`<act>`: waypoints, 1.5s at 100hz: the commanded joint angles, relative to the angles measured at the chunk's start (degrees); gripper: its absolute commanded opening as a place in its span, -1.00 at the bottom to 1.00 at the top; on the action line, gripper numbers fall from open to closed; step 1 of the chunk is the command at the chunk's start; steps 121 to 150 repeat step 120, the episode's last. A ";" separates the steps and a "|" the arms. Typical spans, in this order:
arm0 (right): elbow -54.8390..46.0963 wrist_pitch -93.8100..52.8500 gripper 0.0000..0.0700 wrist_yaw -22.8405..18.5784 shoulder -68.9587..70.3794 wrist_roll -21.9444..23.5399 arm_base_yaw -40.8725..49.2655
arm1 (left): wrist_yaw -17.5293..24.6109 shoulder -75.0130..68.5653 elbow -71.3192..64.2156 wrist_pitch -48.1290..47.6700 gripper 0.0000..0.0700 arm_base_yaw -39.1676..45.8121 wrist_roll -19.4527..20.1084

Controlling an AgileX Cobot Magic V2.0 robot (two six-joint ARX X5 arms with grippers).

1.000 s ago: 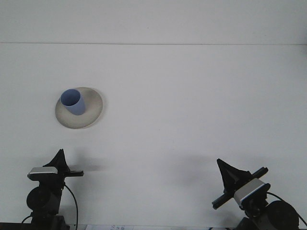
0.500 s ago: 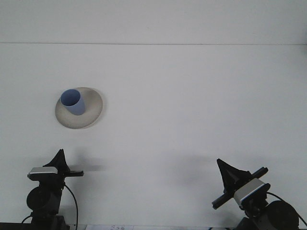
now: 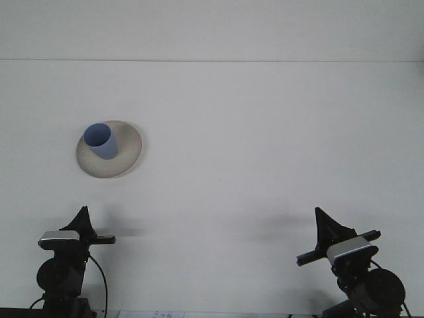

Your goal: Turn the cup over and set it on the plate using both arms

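blue cup (image 3: 101,140) upright on plate (image 3: 126,162) — unlabelled

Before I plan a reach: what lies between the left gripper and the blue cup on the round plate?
In the front view, only bare white table separates the left gripper from the blue cup.

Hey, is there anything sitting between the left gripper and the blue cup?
Nothing visible. Bare table lies between the left gripper and the blue cup, which stands mouth-up on the plate.
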 commanded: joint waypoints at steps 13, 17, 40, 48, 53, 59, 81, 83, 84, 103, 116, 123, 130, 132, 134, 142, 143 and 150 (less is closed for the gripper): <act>-13.33 10.05 -0.99 -11.37 -5.18 2.25 -16.39 | -0.26 -0.11 -1.11 0.59 -0.96 0.15 0.72; -15.26 10.82 -0.99 -12.02 -6.29 3.04 -18.05 | -0.26 -0.11 -1.11 0.59 -0.96 0.15 0.72; -21.31 12.83 -0.99 -11.87 -7.41 4.09 -20.02 | -0.26 -0.09 -1.11 0.57 -0.96 0.15 0.72; -21.31 12.44 -0.99 -11.69 -7.41 3.85 -20.17 | -0.26 -0.11 -1.11 0.59 -0.96 0.15 0.72; -21.31 12.41 -0.99 -11.74 -7.41 3.91 -20.31 | -0.26 -0.11 -1.11 0.57 -0.96 0.15 0.72; -21.31 12.28 -0.99 -11.87 -7.41 4.07 -20.33 | -0.26 -0.11 -1.11 0.57 -0.96 0.15 0.72; -21.31 13.07 -0.99 -11.93 -7.41 4.15 -20.33 | -0.26 -0.11 -1.11 0.57 -0.96 0.15 0.72; -21.31 13.29 -0.99 -11.93 -7.41 4.15 -20.33 | -0.26 -0.11 -1.11 0.57 -0.96 0.15 0.72; -21.31 13.35 -0.99 -11.93 -7.41 4.15 -20.33 | -0.26 -0.11 -1.11 0.57 -0.96 0.15 0.72; -21.31 14.71 -0.99 -11.93 -7.41 4.15 -20.33 | -0.26 -0.11 -1.11 0.57 -0.96 0.15 0.72; -21.29 14.69 -0.99 -11.93 -7.41 4.15 -20.33 | -0.26 -0.11 -1.11 0.57 -0.96 0.15 0.72; -21.29 14.71 -0.99 -11.93 -7.41 4.15 -20.33 | -0.26 -0.11 -1.11 0.57 -0.96 0.15 0.72; -21.29 14.71 -0.99 -11.93 -7.41 4.15 -20.33 | -0.26 -0.11 -1.11 0.57 -0.96 0.15 0.72; -21.29 14.71 -0.99 -11.93 -7.41 4.15 -20.33 | -0.26 -0.11 -1.11 0.57 -0.96 0.15 0.72; -21.29 14.71 -0.99 -11.93 -7.41 4.15 -20.33 | -0.26 -0.11 -1.11 0.57 -0.96 0.15 0.72; -21.29 14.71 -0.99 -11.93 -7.41 4.15 -20.33 | -0.26 -0.11 -1.11 0.57 -0.96 0.15 0.72; -21.29 14.71 -0.99 -11.93 -7.41 4.15 -20.33 | -0.26 -0.11 -1.11 0.57 -0.96 0.15 0.72; -21.29 14.71 -0.99 -11.93 -7.41 4.15 -20.33 | -0.26 -0.11 -1.11 0.57 -0.96 0.15 0.72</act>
